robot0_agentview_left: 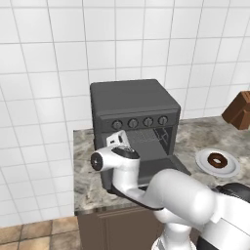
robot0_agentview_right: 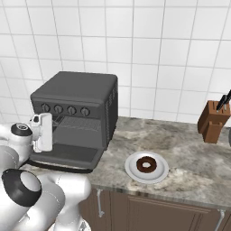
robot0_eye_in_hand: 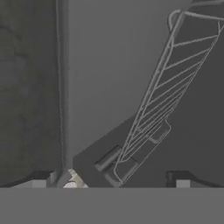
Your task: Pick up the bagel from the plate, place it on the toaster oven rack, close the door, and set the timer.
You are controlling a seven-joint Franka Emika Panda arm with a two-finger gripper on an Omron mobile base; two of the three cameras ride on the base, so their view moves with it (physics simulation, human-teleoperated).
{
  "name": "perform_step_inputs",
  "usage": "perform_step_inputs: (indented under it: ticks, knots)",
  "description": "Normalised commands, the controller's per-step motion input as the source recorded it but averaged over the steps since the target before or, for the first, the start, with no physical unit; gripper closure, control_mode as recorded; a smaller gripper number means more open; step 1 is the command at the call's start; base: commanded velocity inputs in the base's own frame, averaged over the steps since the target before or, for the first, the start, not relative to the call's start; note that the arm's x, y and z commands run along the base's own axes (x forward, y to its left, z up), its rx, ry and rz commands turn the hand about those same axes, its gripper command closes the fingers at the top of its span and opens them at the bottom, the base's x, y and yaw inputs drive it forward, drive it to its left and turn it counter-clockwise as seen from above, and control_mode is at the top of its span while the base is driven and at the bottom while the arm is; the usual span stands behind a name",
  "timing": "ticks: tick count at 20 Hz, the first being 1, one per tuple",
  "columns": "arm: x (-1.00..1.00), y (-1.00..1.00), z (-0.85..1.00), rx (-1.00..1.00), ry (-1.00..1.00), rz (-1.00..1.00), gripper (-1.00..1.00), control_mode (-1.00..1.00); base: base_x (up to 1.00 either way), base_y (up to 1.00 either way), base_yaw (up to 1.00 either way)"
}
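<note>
The bagel (robot0_agentview_right: 146,164) lies on the white plate (robot0_agentview_right: 132,173); the toaster oven (robot0_agentview_right: 76,95) stands open, rack (robot0_agentview_right: 74,122) bare. The gripper (robot0_eye_in_hand: 111,179) is spread wide, holding nothing.

No lettering, brand or number can be read anywhere. The four knobs (robot0_agentview_right: 65,109) along the front of the oven (robot0_agentview_right: 74,108) carry no legible marks — any scale around them is too small to make out — and the knife block (robot0_agentview_right: 212,121) right of the oven is plain.
</note>
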Motion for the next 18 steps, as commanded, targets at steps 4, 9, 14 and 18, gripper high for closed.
perform_step_inputs:
  ticks: [4, 9, 14, 18]
  knots:
    - [0.00, 0.00, 0.00, -0.33, 0.18, 0.11, -1.00, -1.00, 0.00, 0.00, 0.00]
    - [0.00, 0.00, 0.00, -0.33, 0.17, 0.14, -1.00, -1.00, 0.00, 0.00, 0.00]
    - [0.06, 0.00, -0.01, -0.24, 0.08, 0.18, -1.00, -1.00, 0.00, 0.00, 0.00]
    - [0.21, 0.00, 0.00, -0.01, 0.00, 0.15, -1.00, -1.00, 0.00, 0.00, 0.00]
